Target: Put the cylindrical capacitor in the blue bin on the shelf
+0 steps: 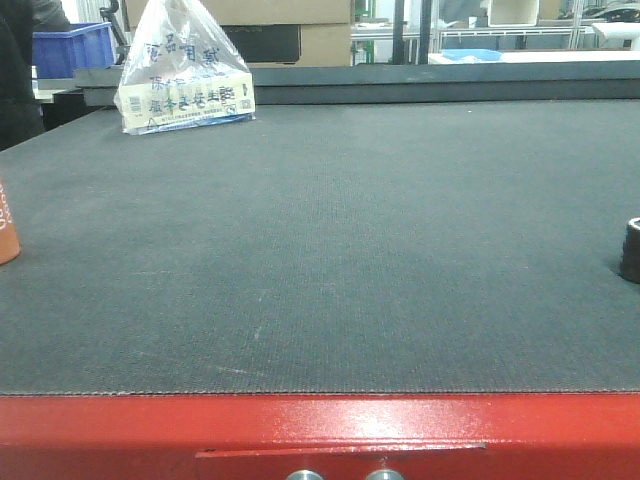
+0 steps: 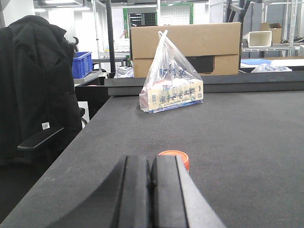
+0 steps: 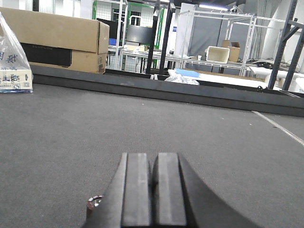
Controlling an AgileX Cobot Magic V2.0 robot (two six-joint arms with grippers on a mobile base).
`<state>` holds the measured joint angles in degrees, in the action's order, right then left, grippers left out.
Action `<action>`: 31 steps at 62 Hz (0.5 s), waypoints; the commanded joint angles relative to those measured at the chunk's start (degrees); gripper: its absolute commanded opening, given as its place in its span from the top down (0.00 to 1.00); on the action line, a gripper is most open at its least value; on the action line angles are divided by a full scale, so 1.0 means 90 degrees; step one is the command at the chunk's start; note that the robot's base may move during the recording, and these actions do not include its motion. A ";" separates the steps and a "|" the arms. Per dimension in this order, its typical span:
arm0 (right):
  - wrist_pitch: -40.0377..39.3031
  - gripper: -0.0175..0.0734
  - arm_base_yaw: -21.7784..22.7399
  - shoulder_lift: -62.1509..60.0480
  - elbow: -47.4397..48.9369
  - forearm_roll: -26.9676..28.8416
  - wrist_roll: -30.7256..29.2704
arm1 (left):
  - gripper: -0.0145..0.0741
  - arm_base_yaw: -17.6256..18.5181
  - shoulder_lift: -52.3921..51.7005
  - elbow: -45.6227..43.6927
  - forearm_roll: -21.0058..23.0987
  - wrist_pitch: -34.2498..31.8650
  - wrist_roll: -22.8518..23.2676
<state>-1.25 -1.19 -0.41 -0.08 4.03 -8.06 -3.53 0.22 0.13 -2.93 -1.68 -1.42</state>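
The cylindrical capacitor (image 1: 630, 250) is a small black ridged cylinder standing on the dark mat at the far right edge of the front view. In the right wrist view its shiny top (image 3: 94, 203) peeks out just left of my right gripper (image 3: 153, 156), partly hidden by the left finger. That gripper is shut with nothing between its pads. My left gripper (image 2: 151, 159) is also shut and empty, low over the mat. Neither gripper appears in the front view. The shelf is out of view.
An orange-brown container (image 2: 174, 156) stands just beyond the left fingertips, at the front view's left edge (image 1: 5, 235). A plastic bag with a box (image 1: 183, 75) sits at the back left. A blue crate (image 1: 70, 45) and cardboard boxes (image 2: 185, 45) stand behind the red-edged table (image 1: 320, 425).
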 commanded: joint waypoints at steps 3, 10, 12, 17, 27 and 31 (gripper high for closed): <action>-0.0129 0.99 -0.0008 0.0045 0.0009 -0.0022 -0.0026 | 0.96 -0.0019 -0.0025 -0.0015 -0.0028 -0.0090 -0.0002; -0.0129 0.99 -0.0008 0.0045 0.0009 -0.0022 -0.0026 | 0.96 -0.0019 -0.0025 -0.0015 -0.0028 -0.0090 -0.0002; -0.0129 0.99 -0.0008 0.0045 0.0009 -0.0022 -0.0026 | 0.96 -0.0019 -0.0025 -0.0015 -0.0028 -0.0090 -0.0002; -0.0129 0.99 -0.0008 0.0045 0.0009 -0.0022 -0.0026 | 0.96 -0.0019 -0.0025 -0.0015 -0.0028 -0.0090 -0.0002; -0.0129 0.99 -0.0008 0.0045 0.0009 -0.0022 -0.0026 | 0.96 -0.0019 -0.0025 -0.0015 -0.0028 -0.0090 -0.0002; -0.0129 0.99 -0.0008 0.0045 0.0009 -0.0022 -0.0026 | 0.96 -0.0019 -0.0025 -0.0015 -0.0028 -0.0090 -0.0002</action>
<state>-1.25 -1.19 -0.41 -0.08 4.03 -8.06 -3.53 0.22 0.13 -2.93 -1.68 -1.42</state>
